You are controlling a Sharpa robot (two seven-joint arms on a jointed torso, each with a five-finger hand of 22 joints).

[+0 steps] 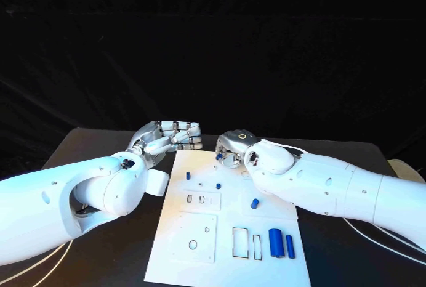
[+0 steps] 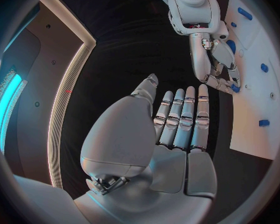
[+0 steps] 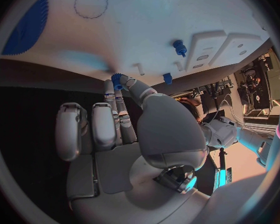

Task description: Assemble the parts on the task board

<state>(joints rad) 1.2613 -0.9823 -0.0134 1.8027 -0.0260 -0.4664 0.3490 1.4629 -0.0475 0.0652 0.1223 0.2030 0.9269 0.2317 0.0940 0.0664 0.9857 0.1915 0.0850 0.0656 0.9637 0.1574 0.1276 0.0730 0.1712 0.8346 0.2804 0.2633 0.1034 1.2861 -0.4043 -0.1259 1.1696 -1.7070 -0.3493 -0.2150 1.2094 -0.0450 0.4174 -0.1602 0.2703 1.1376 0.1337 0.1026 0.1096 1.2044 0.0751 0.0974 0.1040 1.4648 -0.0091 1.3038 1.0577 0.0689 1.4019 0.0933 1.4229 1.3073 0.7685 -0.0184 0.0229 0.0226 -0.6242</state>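
1. The white board [image 1: 226, 238] lies in the middle of the black table [image 1: 355, 250], its long side running away from the robot.
2. The right hand [image 1: 233, 146] is at the middle of the far edge of the board. In the right wrist view its thumb and a fingertip [image 3: 129, 82] are closed together on a small blue toothed part [image 3: 118, 79], right at the board's edge; the remaining fingers are curled in beside them.
3. The left wrist view shows the same pinch from the other side: the small blue part sits at the tips of the right hand's fingers, just over the board's edge.
4. The left hand [image 1: 168, 137] hovers over the table just off the far left corner of the board, holding nothing. Its fingers [image 2: 184, 117] lie straight and side by side, with the thumb standing off from them.
5. On the board, a blue peg [image 1: 188, 175] stands near the left edge, another small blue piece [image 1: 218, 186] sits beside the raised white blocks, and a third [image 1: 255, 204] lies nearer the right edge.
6. Two longer blue bars [image 1: 281, 242] lie side by side near the near right corner, next to two rectangular slots [image 1: 247, 242].
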